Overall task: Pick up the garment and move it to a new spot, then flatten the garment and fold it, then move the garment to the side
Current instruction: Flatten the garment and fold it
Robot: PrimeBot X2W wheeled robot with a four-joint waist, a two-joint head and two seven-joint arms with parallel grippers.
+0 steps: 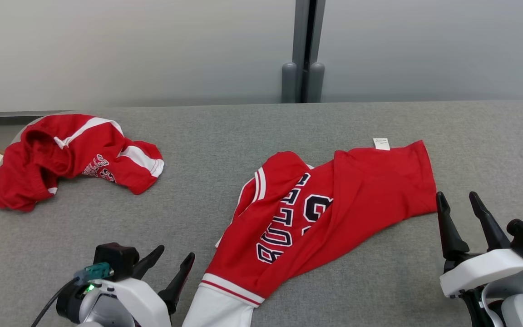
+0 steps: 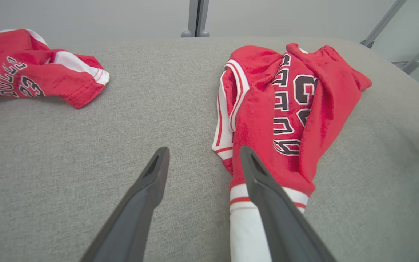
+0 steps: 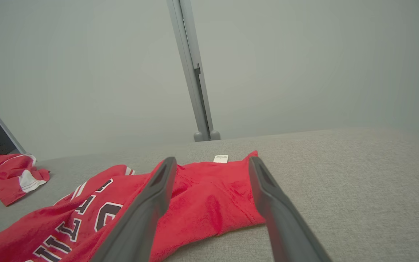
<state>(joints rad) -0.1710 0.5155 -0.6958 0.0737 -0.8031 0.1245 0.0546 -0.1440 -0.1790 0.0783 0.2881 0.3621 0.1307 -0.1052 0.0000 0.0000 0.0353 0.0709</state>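
**Head view.** The red basketball jersey with white trim and dark block lettering (image 1: 334,204) is lying spread but rumpled at the middle of the grey fabric-covered table (image 1: 225,131). Its white lower part is running off the bottom edge of the view, and a small white label (image 1: 382,143) is showing at its far edge. A second, crumpled red-and-white garment (image 1: 66,159) is lying well apart at the table's far left. The left gripper (image 1: 175,253) is hovering just beside the jersey's near left edge, jaws spread and empty. The right gripper (image 1: 456,196) is standing just beside the jersey's right corner, likewise spread and holding nothing. A grey vertical post (image 1: 304,50) is rising behind the table.

**Left wrist view.** The left gripper's dark fingers (image 2: 151,182) are standing wide apart with bare table between them. The one on this view's right is overlapping the jersey's striped band; whether it is touching cannot be told.

**Right wrist view.** The right gripper's fingers (image 3: 267,193) are standing wide apart, framing the jersey's red corner near the label and gripping nothing.
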